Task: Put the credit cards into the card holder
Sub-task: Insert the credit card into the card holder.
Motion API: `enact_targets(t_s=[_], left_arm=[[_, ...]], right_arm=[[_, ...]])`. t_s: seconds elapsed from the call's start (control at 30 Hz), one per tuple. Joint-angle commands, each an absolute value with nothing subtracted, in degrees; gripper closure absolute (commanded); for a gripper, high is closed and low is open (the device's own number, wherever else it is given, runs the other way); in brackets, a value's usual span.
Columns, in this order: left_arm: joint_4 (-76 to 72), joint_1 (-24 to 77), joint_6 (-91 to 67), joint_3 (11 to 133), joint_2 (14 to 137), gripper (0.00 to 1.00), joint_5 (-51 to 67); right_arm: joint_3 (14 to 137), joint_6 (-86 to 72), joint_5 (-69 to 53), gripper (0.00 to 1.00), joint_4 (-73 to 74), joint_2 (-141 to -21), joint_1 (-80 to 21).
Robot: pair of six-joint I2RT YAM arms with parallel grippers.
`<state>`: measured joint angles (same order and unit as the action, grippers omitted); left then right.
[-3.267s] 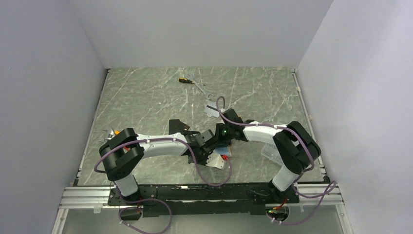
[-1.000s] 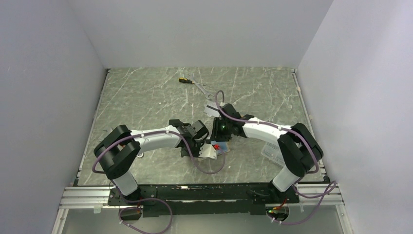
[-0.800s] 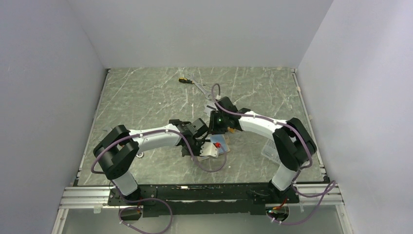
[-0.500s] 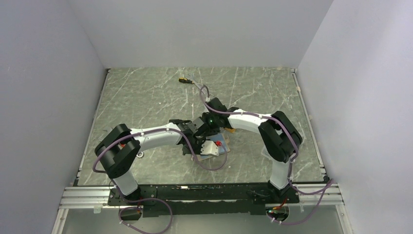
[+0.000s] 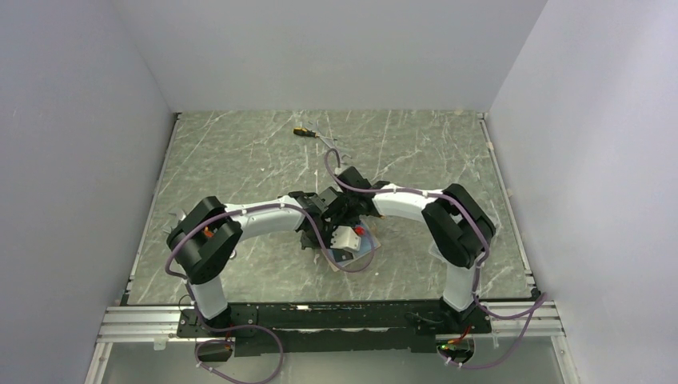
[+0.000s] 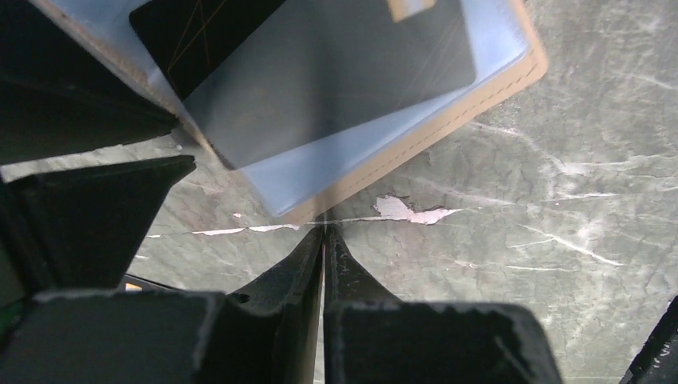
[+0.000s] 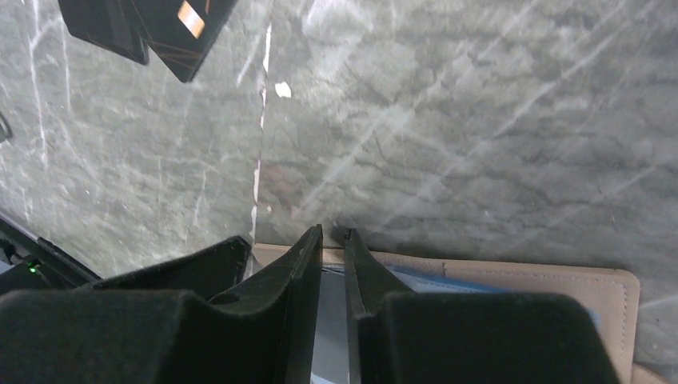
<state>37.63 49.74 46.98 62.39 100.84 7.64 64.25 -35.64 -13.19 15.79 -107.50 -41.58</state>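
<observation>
Both arms meet over the card holder [image 6: 480, 98] in the middle of the surface [image 5: 240, 160].

From above we see the two arms bent inward, their wrists crowded together above the holder. In the left wrist view the left pincer [image 6: 324, 230] is pressed together, its tips just at the holder's tan rim. A black card [image 6: 320, 80] lies on the blue panel, its lower part dulled as if under a clear sleeve. In the right wrist view the right pincer [image 7: 332, 234] stands a thin slit apart, its tips over the holder's tan edge. Well apart from it, a second black card [image 7: 189, 22] with a gold chip lies on the grey marbled top.
</observation>
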Motion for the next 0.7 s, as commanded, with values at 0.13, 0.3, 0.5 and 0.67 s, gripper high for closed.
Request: enact_targets(t_s=[0.13, 0.3, 0.5, 0.67], left_arm=[[34.2, 49.4, 48.1, 64.1, 104.0, 0.9, 6.9], [36.3, 48.8, 45.8, 64.9, 100.3, 0.9, 9.8], [37.5, 49.5, 41.9, 66.6, 97.0, 0.91, 15.6], [35.0, 51.8, 43.3, 65.6, 98.9, 0.91, 13.5]], right_arm=[[61.5, -36.1, -12.0, 0.74, 18.0, -101.3, -41.9], [63.1, -35.8, -11.8, 0.6, 19.1, -99.3, -39.2], [59.6, -37.5, -14.8, 0.58, 17.5, -93.9, -34.4], [48.2, -40.5, -25.5, 0.61, 8.8, -91.3, -29.3]])
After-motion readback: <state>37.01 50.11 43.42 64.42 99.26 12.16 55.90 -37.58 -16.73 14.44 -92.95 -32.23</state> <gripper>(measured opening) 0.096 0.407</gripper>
